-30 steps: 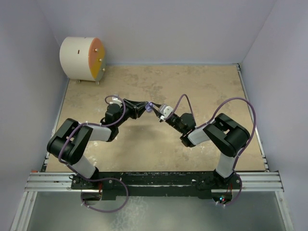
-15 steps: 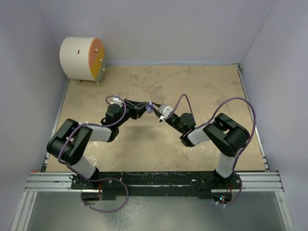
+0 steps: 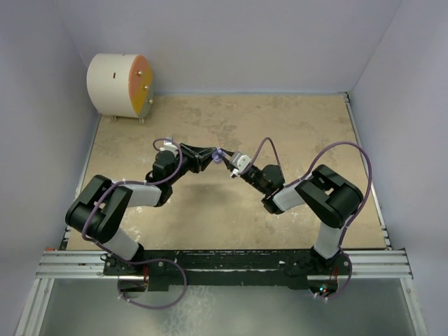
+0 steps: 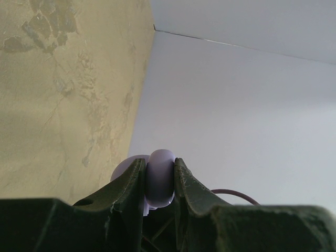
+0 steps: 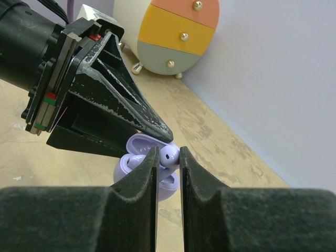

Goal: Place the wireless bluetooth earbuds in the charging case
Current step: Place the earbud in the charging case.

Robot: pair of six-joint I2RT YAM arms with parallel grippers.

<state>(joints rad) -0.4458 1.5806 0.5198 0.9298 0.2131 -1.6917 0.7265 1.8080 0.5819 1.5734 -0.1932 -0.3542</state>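
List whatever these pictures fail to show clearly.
- Right wrist view: the right tool hides the stem of the small lilac plastic earbud and the sockets of the open lilac pebble-shaped plastic charging case, so seating is unclear.
- Left wrist view: the left tool covers the case's lower part, and its lid position cannot be read there.
- Top view: earbud and case are too small to separate between both tools.

The charging case (image 5: 135,160) sits between the fingers of the left hand (image 3: 215,155), above the middle of the surface (image 3: 294,126). Just right of the case, at its mouth, an earbud (image 5: 168,155) sits between the fingers of the right hand (image 3: 228,161). The drawer chest (image 3: 119,85) stands far behind and left of the case, in the surface's corner.
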